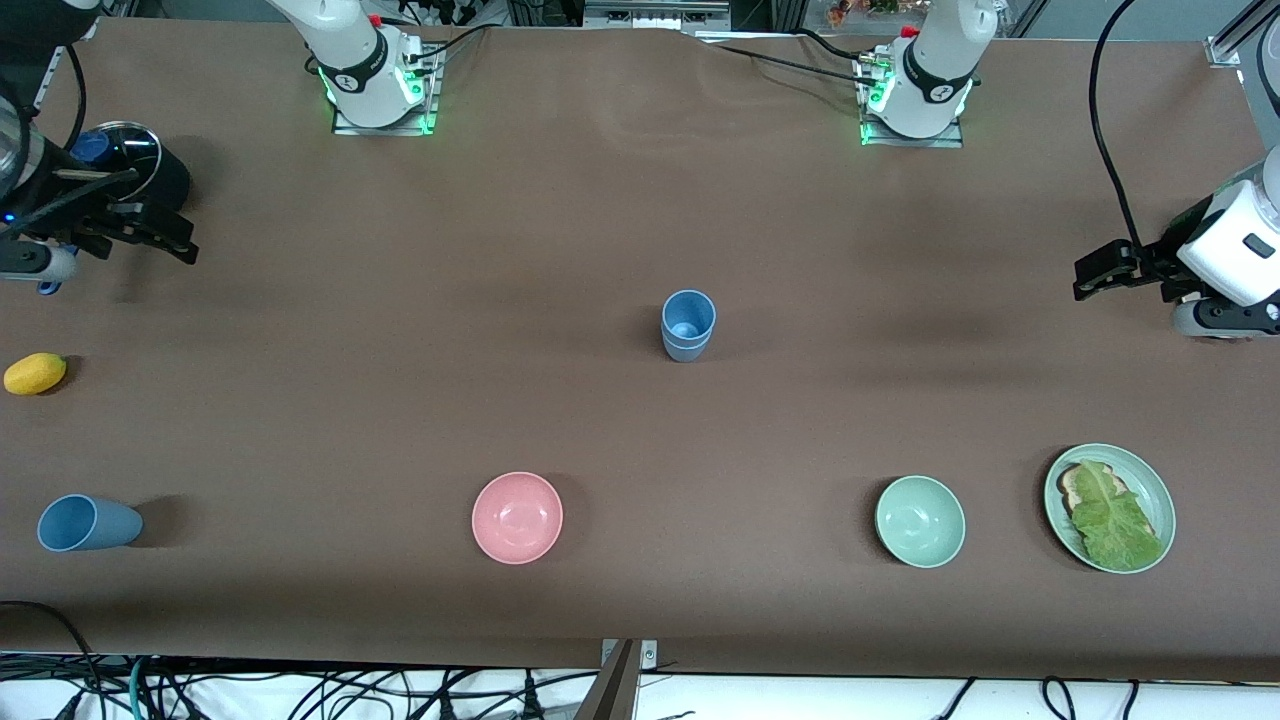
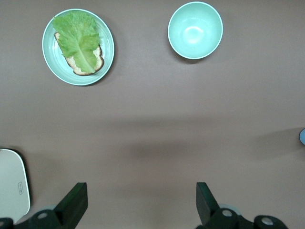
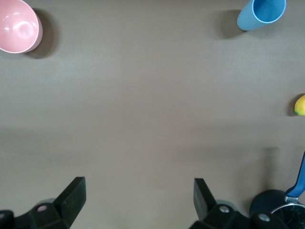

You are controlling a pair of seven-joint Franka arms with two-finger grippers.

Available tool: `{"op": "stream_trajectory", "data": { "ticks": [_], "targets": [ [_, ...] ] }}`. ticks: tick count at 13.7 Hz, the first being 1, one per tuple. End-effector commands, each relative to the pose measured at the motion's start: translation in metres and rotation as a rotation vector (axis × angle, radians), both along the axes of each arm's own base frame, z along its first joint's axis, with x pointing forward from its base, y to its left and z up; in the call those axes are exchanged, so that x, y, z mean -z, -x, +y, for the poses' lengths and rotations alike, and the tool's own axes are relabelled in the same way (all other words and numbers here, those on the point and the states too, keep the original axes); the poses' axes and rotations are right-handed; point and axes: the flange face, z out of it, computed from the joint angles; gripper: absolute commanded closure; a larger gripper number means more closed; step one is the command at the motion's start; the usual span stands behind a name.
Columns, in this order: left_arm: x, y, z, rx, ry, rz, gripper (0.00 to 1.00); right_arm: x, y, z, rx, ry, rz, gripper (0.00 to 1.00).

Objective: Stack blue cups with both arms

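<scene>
Brown cloth-covered table (image 1: 640,220), evenly lit, tangled cables (image 1: 300,695) on perhaps a pale floor below

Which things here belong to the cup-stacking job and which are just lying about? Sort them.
Job: stacked blue cups mid-table; single blue cup at the right arm's end; left gripper and right gripper, both open and waiting.

Lying about: pink bowl; green bowl; green plate with lettuce on bread; lemon.

Right gripper (image 3: 138,202) open above bare table; pink bowl (image 3: 18,26), blue cup (image 3: 263,13), lemon (image 3: 300,105) visible.
</scene>
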Motion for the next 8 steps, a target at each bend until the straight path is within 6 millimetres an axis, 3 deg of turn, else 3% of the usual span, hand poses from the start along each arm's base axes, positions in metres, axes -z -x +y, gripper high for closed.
{"op": "stream_trajectory", "data": {
  "ticks": [1,6,8],
  "targets": [
    [-0.003,-0.001,0.0,0.017,0.024,0.001,0.0,-0.002,0.006,-0.001,-0.011,0.015,-0.005,0.0],
    [-0.005,-0.001,0.001,0.015,0.022,-0.002,0.0,-0.008,0.002,-0.003,-0.015,0.007,-0.021,0.0],
    [-0.005,-0.001,0.001,0.015,0.022,-0.002,0.0,-0.008,-0.002,-0.014,0.002,0.005,-0.021,0.0]
  ]
}}
